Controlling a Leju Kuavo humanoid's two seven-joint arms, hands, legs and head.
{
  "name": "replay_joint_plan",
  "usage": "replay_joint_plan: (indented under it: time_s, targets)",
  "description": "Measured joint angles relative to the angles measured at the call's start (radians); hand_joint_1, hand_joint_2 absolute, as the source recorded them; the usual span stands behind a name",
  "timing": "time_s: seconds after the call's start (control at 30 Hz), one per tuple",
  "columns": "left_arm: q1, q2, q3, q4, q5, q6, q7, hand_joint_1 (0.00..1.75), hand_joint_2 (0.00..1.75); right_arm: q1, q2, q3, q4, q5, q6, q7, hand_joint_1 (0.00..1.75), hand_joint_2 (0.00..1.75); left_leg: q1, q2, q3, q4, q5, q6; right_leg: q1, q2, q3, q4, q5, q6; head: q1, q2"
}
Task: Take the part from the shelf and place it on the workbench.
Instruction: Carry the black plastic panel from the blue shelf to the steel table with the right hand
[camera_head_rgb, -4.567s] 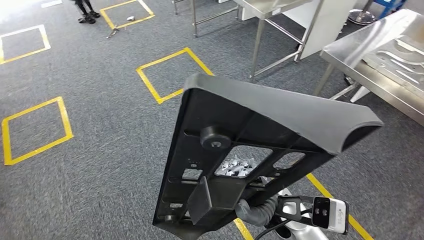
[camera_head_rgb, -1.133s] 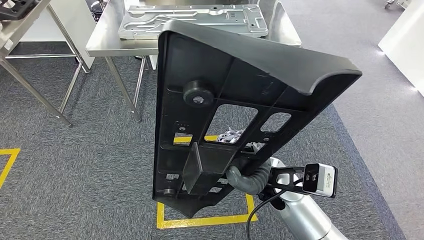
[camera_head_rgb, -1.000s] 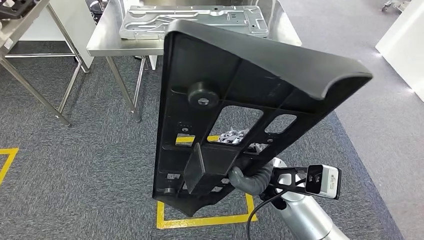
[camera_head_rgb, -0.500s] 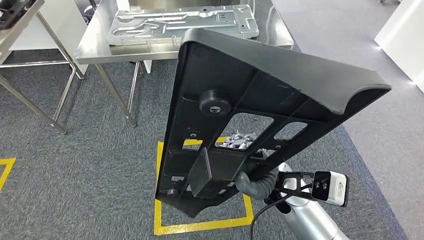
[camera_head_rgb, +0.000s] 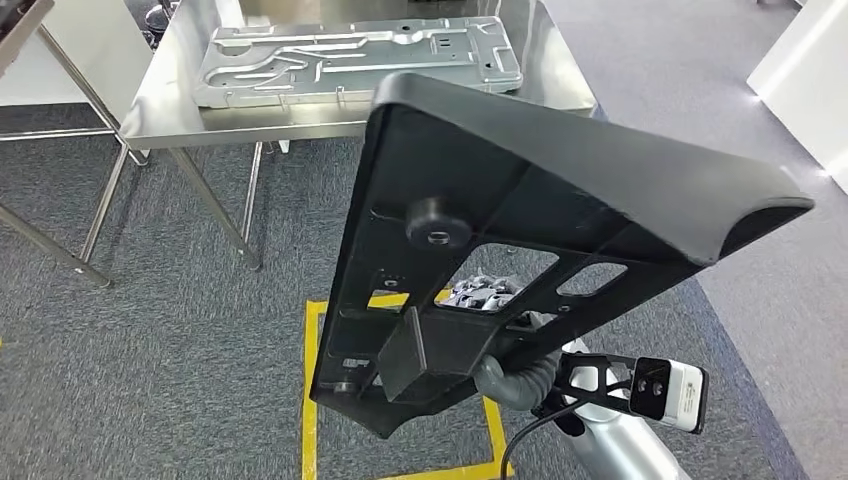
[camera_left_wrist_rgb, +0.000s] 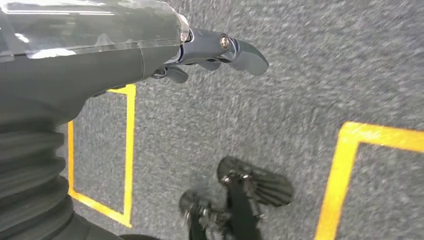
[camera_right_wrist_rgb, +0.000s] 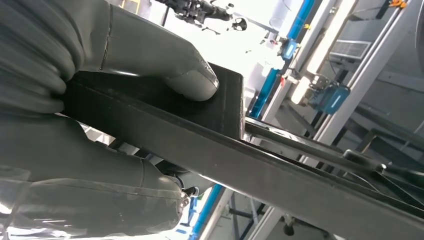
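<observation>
Part (camera_head_rgb: 520, 190), a big black ribbed moulding, was up in front of the robot, gripped near its lower end by the right hand (camera_head_rgb: 515, 375). In the right wrist view the thumb (camera_right_wrist_rgb: 165, 65) pressed flat on one face of a rib and the fingers (camera_right_wrist_rgb: 90, 175) wrapped the other side, so the grip was a firm clamp on a stiff edge. That probably suited so long a piece, which stuck far out above the hand and would lever hard on a loose hold. The part was tilted, its broad lip leaning away toward the bench (camera_head_rgb: 560, 70), likely so it could be laid down flat beyond the near edge.

The bench stood just ahead, steel-topped, with a pressed metal plate (camera_head_rgb: 350, 55) already lying across most of it. Room for the part looked tight; it would have to go on or beside that plate. A yellow square (camera_head_rgb: 310, 400) marked the carpet under the part.

The left hand (camera_left_wrist_rgb: 220, 47) hung over the carpet, holding nothing, fingers loosely apart. The carry looked nearly over, the placing not yet begun.
</observation>
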Motion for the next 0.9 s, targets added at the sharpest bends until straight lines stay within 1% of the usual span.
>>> replay_joint_plan:
  time_s: [0.03, 0.07, 0.1, 0.13, 0.17, 0.2, 0.23, 0.27, 0.3, 0.33, 0.37, 0.4, 0.43, 0.47, 0.5, 0.53, 0.57, 0.6, 0.63, 0.67, 0.7, 0.73, 0.77, 0.8, 0.83, 0.87, 0.9]
  targets:
    - [-0.001, 0.000, 0.000, 0.000, 0.000, 0.000, 0.000, 0.00, 1.75, 0.002, 0.000, -0.001, -0.001, 0.000, 0.001, 0.001, 1.75, 1.75, 0.002, -0.001, 0.017, -0.004, -0.012, 0.000, -0.003, -0.001, -0.053, 0.054, -0.025, 0.005, 0.000, 0.000]
    - [-0.001, 0.000, 0.000, 0.000, 0.001, 0.000, 0.000, 0.00, 1.75, 0.003, 0.000, -0.002, -0.001, 0.000, 0.001, 0.003, 1.75, 1.75, 0.005, -0.002, 0.036, -0.006, -0.026, -0.002, -0.007, -0.001, -0.098, 0.087, -0.058, 0.010, 0.000, 0.000]
    - [-0.001, 0.000, 0.000, 0.000, 0.001, 0.001, 0.000, 0.00, 1.75, 0.004, 0.000, -0.003, -0.002, 0.000, 0.003, 0.004, 1.75, 1.75, 0.008, -0.003, 0.057, -0.007, -0.041, -0.005, -0.010, -0.003, -0.130, 0.094, -0.086, 0.013, 0.000, 0.000]
    - [-0.001, 0.000, 0.000, 0.000, 0.001, 0.001, 0.001, 0.00, 1.75, 0.005, 0.000, -0.004, -0.002, 0.000, 0.006, 0.005, 1.75, 1.75, 0.011, -0.005, 0.079, -0.007, -0.057, -0.009, -0.013, -0.004, -0.148, 0.074, -0.093, 0.017, 0.000, 0.000]
    - [0.000, -0.001, 0.000, 0.000, 0.002, 0.002, 0.001, 0.00, 1.75, 0.005, 0.000, -0.005, -0.002, 0.000, 0.009, 0.006, 1.75, 1.75, 0.015, -0.005, 0.103, -0.007, -0.074, -0.014, -0.016, -0.007, -0.155, 0.031, -0.072, 0.021, 0.000, 0.000]
    - [0.000, -0.001, 0.000, 0.000, 0.002, 0.003, 0.001, 0.00, 1.75, 0.005, 0.000, -0.007, -0.002, 0.000, 0.013, 0.007, 1.75, 1.75, 0.018, -0.006, 0.123, -0.007, -0.093, -0.020, -0.019, -0.011, -0.153, -0.029, -0.012, 0.024, 0.000, 0.000]
    - [-0.001, -0.001, 0.000, 0.000, 0.002, 0.004, 0.001, 0.00, 1.75, 0.006, 0.000, -0.009, -0.002, 0.000, 0.016, 0.008, 1.75, 1.75, 0.019, -0.006, 0.144, -0.004, -0.111, -0.026, -0.020, -0.018, -0.151, -0.088, 0.064, 0.024, 0.000, 0.000]
    - [-0.002, -0.001, 0.000, 0.000, 0.002, 0.005, 0.001, 0.00, 1.75, 0.008, 0.000, -0.011, -0.003, 0.001, 0.017, 0.009, 1.75, 1.75, 0.019, -0.006, 0.158, -0.005, -0.127, -0.033, -0.019, -0.022, -0.148, -0.129, 0.126, 0.021, 0.000, 0.000]
    - [-0.004, -0.001, 0.000, 0.000, 0.002, 0.006, 0.001, 0.00, 1.75, 0.010, 0.000, -0.013, -0.004, 0.002, 0.017, 0.010, 1.75, 1.75, 0.018, -0.006, 0.169, -0.010, -0.139, -0.041, -0.017, -0.025, -0.147, -0.154, 0.171, 0.015, -0.001, 0.000]
    - [-0.005, -0.001, 0.000, 0.000, 0.002, 0.006, 0.001, 0.00, 1.75, 0.011, 0.001, -0.015, -0.005, 0.002, 0.017, 0.010, 1.75, 1.75, 0.017, -0.005, 0.177, -0.010, -0.142, -0.049, -0.015, -0.024, -0.145, -0.159, 0.182, 0.005, -0.001, 0.000]
    - [-0.006, -0.001, 0.000, 0.000, 0.002, 0.006, 0.000, 0.00, 1.75, 0.012, 0.002, -0.017, -0.008, 0.003, 0.016, 0.011, 1.75, 1.75, 0.017, -0.004, 0.177, -0.008, -0.138, -0.056, -0.013, -0.019, -0.139, -0.159, 0.175, -0.004, -0.002, 0.000]
    - [-0.007, -0.001, 0.000, 0.000, 0.002, 0.006, 0.000, 0.00, 1.75, 0.013, 0.004, -0.019, -0.011, 0.004, 0.016, 0.012, 1.75, 1.75, 0.019, -0.003, 0.171, 0.013, -0.127, -0.062, -0.014, -0.016, -0.132, -0.163, 0.171, -0.014, -0.002, 0.000]
    - [-0.007, -0.002, 0.000, 0.000, 0.002, 0.006, 0.000, 0.00, 1.75, 0.013, 0.007, -0.020, -0.013, 0.006, 0.016, 0.012, 1.75, 1.75, 0.021, -0.002, 0.150, 0.057, -0.118, -0.065, -0.014, -0.014, -0.122, -0.167, 0.164, -0.022, -0.002, 0.000]
    - [-0.008, -0.002, 0.000, 0.000, 0.002, 0.006, 0.000, 0.00, 1.75, 0.014, 0.009, -0.020, -0.015, 0.007, 0.016, 0.013, 1.75, 1.75, 0.022, -0.002, 0.117, 0.115, -0.118, -0.067, -0.013, -0.012, -0.111, -0.171, 0.156, -0.029, -0.002, 0.000]
    - [-0.008, -0.002, 0.000, 0.000, 0.002, 0.006, 0.000, 0.00, 1.75, 0.016, 0.012, -0.021, -0.016, 0.008, 0.016, 0.013, 1.75, 1.75, 0.022, -0.002, 0.075, 0.180, -0.134, -0.068, -0.011, -0.012, -0.100, -0.173, 0.148, -0.035, -0.002, 0.000]
    - [-0.008, -0.002, 0.001, 0.000, 0.002, 0.006, -0.001, 0.00, 1.75, 0.018, 0.014, -0.021, -0.016, 0.009, 0.016, 0.014, 1.75, 1.75, 0.021, -0.003, 0.030, 0.239, -0.165, -0.067, -0.008, -0.011, -0.090, -0.174, 0.138, -0.039, -0.002, 0.000]
    - [-0.008, -0.002, 0.001, 0.000, 0.002, 0.007, -0.001, 0.00, 1.75, 0.021, 0.016, -0.021, -0.017, 0.011, 0.016, 0.016, 1.75, 1.75, 0.020, -0.003, -0.009, 0.280, -0.203, -0.066, -0.005, -0.010, -0.079, -0.174, 0.129, -0.043, -0.002, 0.000]
    - [-0.007, -0.002, 0.001, 0.000, 0.002, 0.007, -0.001, 0.00, 1.75, 0.024, 0.018, -0.021, -0.017, 0.014, 0.016, 0.018, 1.75, 1.75, 0.019, -0.003, -0.038, 0.297, -0.231, -0.063, 0.000, -0.009, -0.067, -0.174, 0.119, -0.046, -0.002, 0.000]
    - [-0.006, -0.002, 0.002, 0.000, 0.003, 0.007, -0.001, 0.00, 1.75, 0.026, 0.020, -0.021, -0.017, 0.016, 0.016, 0.021, 1.75, 1.75, 0.018, -0.003, -0.055, 0.288, -0.237, -0.059, 0.004, -0.006, -0.054, -0.174, 0.109, -0.048, -0.002, 0.000]
    - [-0.005, -0.002, 0.002, 0.000, 0.004, 0.008, -0.001, 0.00, 1.75, 0.028, 0.023, -0.022, -0.017, 0.018, 0.015, 0.023, 1.75, 1.75, 0.016, -0.003, -0.058, 0.252, -0.213, -0.053, 0.009, -0.004, -0.039, -0.174, 0.100, -0.049, -0.002, 0.000]
    - [-0.004, -0.002, 0.004, 0.000, 0.005, 0.009, -0.001, 0.00, 1.75, 0.029, 0.025, -0.023, -0.017, 0.019, 0.014, 0.025, 1.75, 1.75, 0.013, -0.002, -0.051, 0.194, -0.161, -0.044, 0.013, -0.003, -0.024, -0.175, 0.090, -0.050, -0.002, 0.000]
    - [-0.002, -0.002, 0.005, 0.000, 0.007, 0.009, -0.001, 0.00, 1.75, 0.030, 0.027, -0.024, -0.016, 0.020, 0.014, 0.026, 1.75, 1.75, 0.008, -0.004, -0.043, 0.138, -0.101, -0.035, 0.016, -0.003, -0.011, -0.175, 0.081, -0.050, -0.002, 0.000]
    - [-0.001, -0.002, 0.006, 0.000, 0.008, 0.010, -0.001, 0.00, 1.75, 0.031, 0.028, -0.025, -0.016, 0.021, 0.013, 0.026, 1.75, 1.75, 0.001, -0.005, -0.037, 0.091, -0.057, -0.027, 0.018, -0.001, -0.002, -0.175, 0.074, -0.048, -0.002, 0.000]
    - [-0.002, -0.001, 0.006, 0.000, 0.008, 0.010, -0.001, 0.00, 1.75, 0.032, 0.029, -0.027, -0.016, 0.023, 0.013, 0.026, 1.75, 1.75, -0.004, -0.006, -0.034, 0.062, -0.030, -0.021, 0.018, 0.000, 0.003, -0.176, 0.068, -0.043, -0.002, 0.000]
    - [-0.002, -0.001, 0.007, 0.000, 0.009, 0.012, -0.002, 0.00, 1.75, 0.033, 0.030, -0.030, -0.016, 0.028, 0.012, 0.026, 1.75, 1.75, -0.008, -0.008, -0.036, 0.053, -0.021, -0.017, 0.018, 0.001, 0.005, -0.176, 0.062, -0.039, -0.002, 0.000]
    - [-0.004, -0.002, 0.007, 0.000, 0.009, 0.014, -0.002, 0.00, 1.75, 0.033, 0.031, -0.033, -0.016, 0.037, 0.011, 0.022, 1.75, 1.75, -0.010, -0.008, -0.035, 0.047, -0.023, -0.014, 0.018, 0.002, 0.007, -0.178, 0.058, -0.033, -0.002, 0.000]
    - [-0.004, -0.003, 0.008, 0.000, 0.010, 0.018, -0.003, 0.00, 1.75, 0.035, 0.031, -0.036, -0.015, 0.051, 0.010, 0.014, 1.75, 1.75, -0.007, -0.009, -0.027, 0.040, -0.013, -0.011, 0.018, 0.002, 0.010, -0.177, 0.053, -0.028, -0.002, 0.000]
